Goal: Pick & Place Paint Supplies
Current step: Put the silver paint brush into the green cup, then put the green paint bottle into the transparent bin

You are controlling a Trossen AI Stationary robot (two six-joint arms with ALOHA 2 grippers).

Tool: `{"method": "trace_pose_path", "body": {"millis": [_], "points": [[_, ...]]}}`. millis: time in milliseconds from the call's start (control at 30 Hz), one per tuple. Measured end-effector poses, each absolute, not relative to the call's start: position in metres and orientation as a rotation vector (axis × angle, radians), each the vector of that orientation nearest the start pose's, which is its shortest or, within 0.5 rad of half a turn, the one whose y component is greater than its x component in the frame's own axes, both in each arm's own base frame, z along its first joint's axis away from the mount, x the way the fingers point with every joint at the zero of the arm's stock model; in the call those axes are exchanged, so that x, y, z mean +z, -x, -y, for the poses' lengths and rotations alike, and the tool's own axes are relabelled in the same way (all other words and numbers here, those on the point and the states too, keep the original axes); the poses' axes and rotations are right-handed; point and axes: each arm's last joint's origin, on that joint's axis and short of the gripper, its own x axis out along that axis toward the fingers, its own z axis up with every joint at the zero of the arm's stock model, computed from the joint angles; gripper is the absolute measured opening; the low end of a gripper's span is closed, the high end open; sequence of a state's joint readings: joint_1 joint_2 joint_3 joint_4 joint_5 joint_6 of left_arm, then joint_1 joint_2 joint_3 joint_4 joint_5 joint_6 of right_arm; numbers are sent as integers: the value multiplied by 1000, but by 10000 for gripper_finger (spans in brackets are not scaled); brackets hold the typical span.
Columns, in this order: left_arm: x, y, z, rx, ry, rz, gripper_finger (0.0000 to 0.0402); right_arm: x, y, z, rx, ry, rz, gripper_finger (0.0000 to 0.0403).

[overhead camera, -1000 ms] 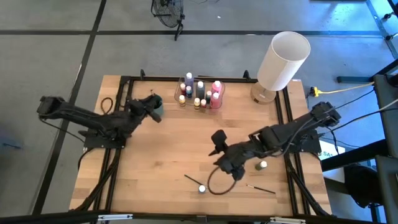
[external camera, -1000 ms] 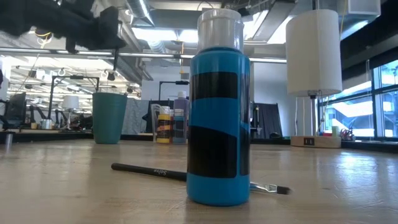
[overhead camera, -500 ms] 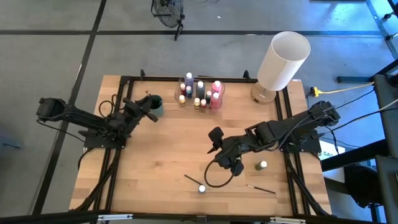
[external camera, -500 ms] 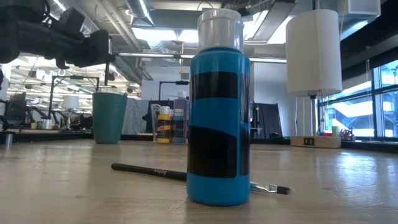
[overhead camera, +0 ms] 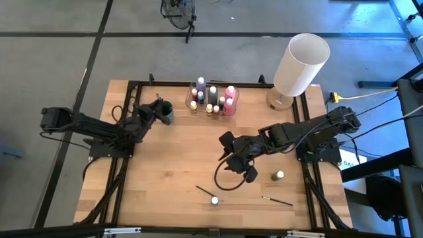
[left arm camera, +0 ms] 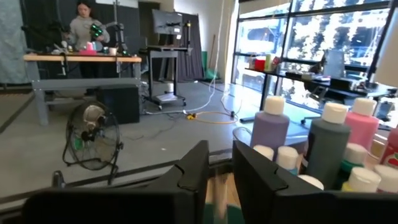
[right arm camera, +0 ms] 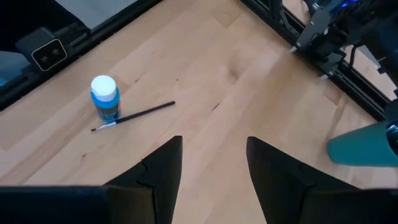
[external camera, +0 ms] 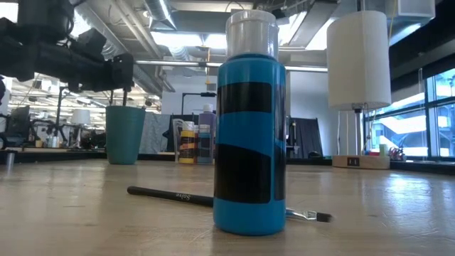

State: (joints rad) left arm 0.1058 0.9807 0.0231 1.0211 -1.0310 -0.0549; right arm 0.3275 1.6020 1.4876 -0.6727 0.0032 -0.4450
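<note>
My left gripper (overhead camera: 160, 110) stands level over the teal cup (overhead camera: 166, 112) at the table's far left, opening to let go of a thin dark paintbrush (external camera: 126, 96) that hangs down into the cup (external camera: 125, 135). My right gripper (overhead camera: 226, 149) hovers open above the middle of the table with nothing between its fingers (right arm camera: 211, 146). A blue paint bottle (overhead camera: 215, 199) stands near the front edge, and a dark-handled paintbrush (right arm camera: 134, 116) lies on the wood right beside it. A green bottle (overhead camera: 278, 176) and another brush (overhead camera: 277, 199) sit at the front right. Several paint bottles (overhead camera: 213, 99) stand grouped at the back. My left gripper is releasing the paintbrush between its two fingers, which come in level and lie across it. A pale blurred strip (left arm camera: 217, 191) shows in the narrow gap between them. The brush hangs upright below the fingers, its lower end inside the teal cup.
A large white cylinder (overhead camera: 301, 63) stands on a base at the back right corner. A black frame (overhead camera: 132, 86) runs round the table's edges. A dark cable loop (overhead camera: 228, 182) hangs under the right arm. Bare wood lies between the cup and the blue bottle.
My left gripper has come down toward the teal cup with the brush hanging below it. My right gripper has drifted a little toward the table's back edge, staying open.
</note>
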Motion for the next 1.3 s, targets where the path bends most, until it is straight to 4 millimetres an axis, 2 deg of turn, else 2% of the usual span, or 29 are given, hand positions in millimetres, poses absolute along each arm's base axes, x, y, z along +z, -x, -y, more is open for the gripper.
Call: {"method": "trace_pose_path", "body": {"millis": [333, 500, 667, 833, 933, 1100, 1300], "points": [[163, -144, -42, 1119, 91, 110, 84, 330, -328, -111, 477, 546, -703, 181], [182, -149, -36, 975, 53, 207, 86, 330, -328, -111, 477, 546, -706, 181], [208, -151, -27, 873, 89, 399, 83, 329, -327, -111, 471, 526, -731, 181], [216, -156, -17, 746, -62, 388, 79, 328, -326, -111, 462, 499, -755, 181], [218, -156, -15, 716, -74, 398, 85, 328, -325, -111, 457, 486, -759, 181], [219, -157, -14, 673, -63, 413, 119, 328, -326, -111, 443, 457, -757, 181], [217, -159, -13, 608, -62, 411, 191, 331, -328, -112, 428, 415, -731, 181]]}}
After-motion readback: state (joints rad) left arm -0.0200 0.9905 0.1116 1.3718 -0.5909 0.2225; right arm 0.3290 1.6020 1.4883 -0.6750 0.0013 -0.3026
